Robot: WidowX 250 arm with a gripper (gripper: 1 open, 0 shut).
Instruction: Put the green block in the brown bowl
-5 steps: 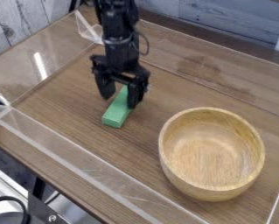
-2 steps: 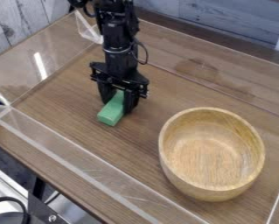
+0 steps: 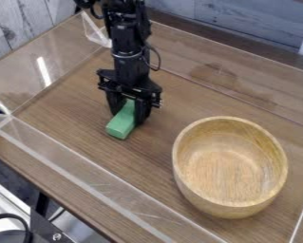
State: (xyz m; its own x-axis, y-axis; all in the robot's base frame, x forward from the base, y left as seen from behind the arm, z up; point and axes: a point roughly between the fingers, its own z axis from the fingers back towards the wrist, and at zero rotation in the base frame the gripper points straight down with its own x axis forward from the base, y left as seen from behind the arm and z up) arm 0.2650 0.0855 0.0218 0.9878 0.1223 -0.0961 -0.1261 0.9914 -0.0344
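Gripper (image 3: pixel 128 106) pinching the block (image 3: pixel 122 121) on the table (image 3: pixel 65 133) (not yet lifted); carry to the bowl (image 3: pixel 230 166) remains.

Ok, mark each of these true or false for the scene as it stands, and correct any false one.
1. The green block lies inside the brown bowl. False: it lies on the wooden table, left of the bowl.
2. The gripper points down, its fingers on either side of the block's far end. True.
3. The bowl is empty. True.
4. The block hangs in the air above the bowl. False: it rests on the table under the gripper.
5. The bowl is tipped on its side. False: it stands upright, opening up.
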